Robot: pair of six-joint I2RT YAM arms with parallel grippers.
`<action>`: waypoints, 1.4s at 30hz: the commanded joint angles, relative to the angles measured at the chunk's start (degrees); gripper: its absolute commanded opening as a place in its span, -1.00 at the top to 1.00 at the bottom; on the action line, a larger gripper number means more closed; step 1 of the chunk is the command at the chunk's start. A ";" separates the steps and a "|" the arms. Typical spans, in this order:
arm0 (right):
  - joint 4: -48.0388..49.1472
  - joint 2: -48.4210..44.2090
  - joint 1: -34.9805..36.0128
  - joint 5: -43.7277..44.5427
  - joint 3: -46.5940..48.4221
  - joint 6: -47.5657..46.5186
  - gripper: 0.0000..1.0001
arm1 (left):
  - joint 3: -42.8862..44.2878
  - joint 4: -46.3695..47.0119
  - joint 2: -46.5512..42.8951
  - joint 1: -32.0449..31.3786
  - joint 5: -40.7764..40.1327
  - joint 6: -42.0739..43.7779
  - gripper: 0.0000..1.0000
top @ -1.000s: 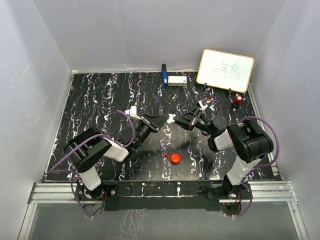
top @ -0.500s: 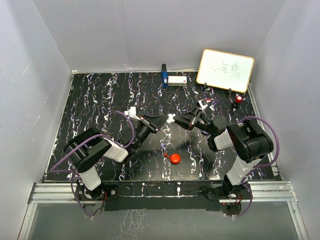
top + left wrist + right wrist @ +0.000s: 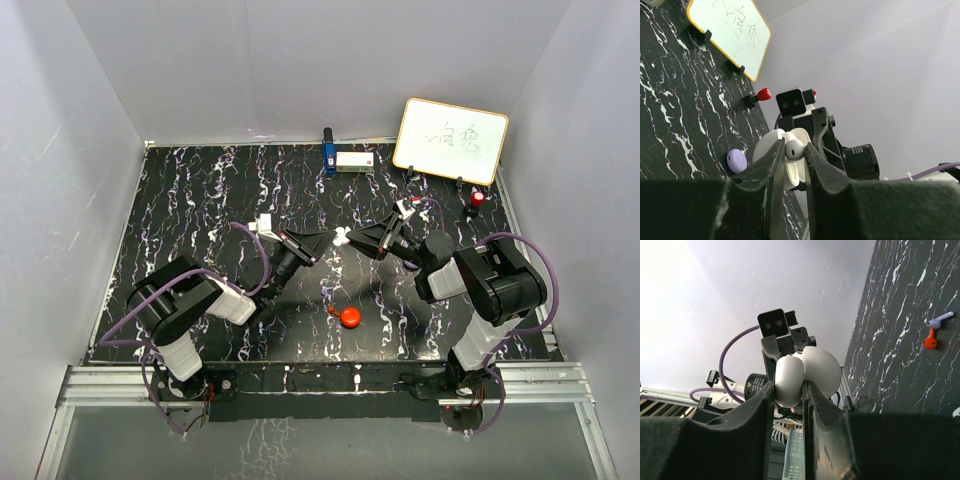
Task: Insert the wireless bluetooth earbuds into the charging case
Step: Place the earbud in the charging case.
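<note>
Black, rounded joints and white link sleeves on the left arm (image 3: 190, 305) and right arm (image 3: 490, 290), bolted along the near edge of the table (image 3: 200, 200). Strung with purple cables (image 3: 266, 258). Tipped with grainy matte-black fingers (image 3: 760, 170); two-lens cameras (image 3: 791, 102) at wrists

We record bright, even light, glare on the white walls (image 3: 715, 280); near claw fingers (image 3: 700, 210) blurred and dark.

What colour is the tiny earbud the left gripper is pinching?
White. The earbud shows best in the left wrist view.
</note>
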 commanded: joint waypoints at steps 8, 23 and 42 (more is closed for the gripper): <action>19.36 -0.06 0.12 1.23 2.92 0.47 1.00 | -1.15 10.57 -1.72 -0.31 -0.28 0.08 0.47; 19.38 0.48 0.11 1.38 3.11 0.52 1.00 | -1.16 10.54 -2.23 -0.36 0.14 0.59 0.42; 19.34 0.58 0.11 1.12 2.94 0.22 1.00 | -1.30 10.23 -5.26 -0.35 -0.81 2.35 0.18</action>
